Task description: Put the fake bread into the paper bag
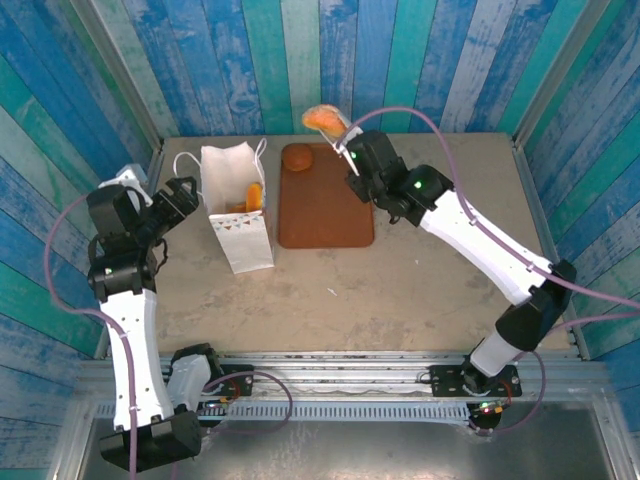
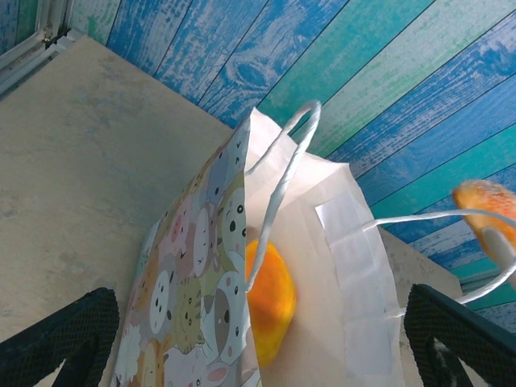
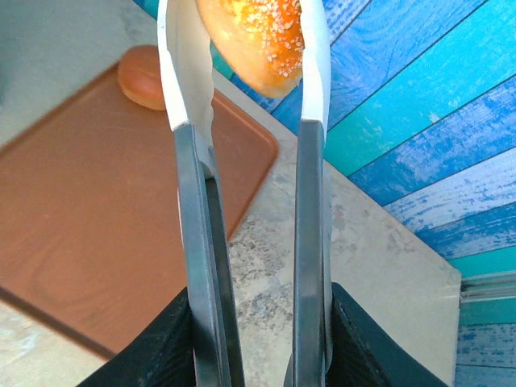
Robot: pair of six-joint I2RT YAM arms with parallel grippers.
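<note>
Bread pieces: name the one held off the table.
The seeded bun pinched in the tongs; one roll lies on the brown board, an orange piece sits in the paper bag.

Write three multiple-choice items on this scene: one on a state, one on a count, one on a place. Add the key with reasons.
1. The paper bag stands: A) upright and open B) flat on its side C) folded shut.
2. Buns lying on the brown board: A) none B) one C) three.
3. The seeded bun is: A) inside the bag B) on the board C) in the air, pinched by the tongs.
Key: 1 A, its open mouth shows an orange piece inside; 2 B, a single brown bun sits at the board's far left corner; 3 C, the tongs' white tips clamp it clear of the table.
</note>
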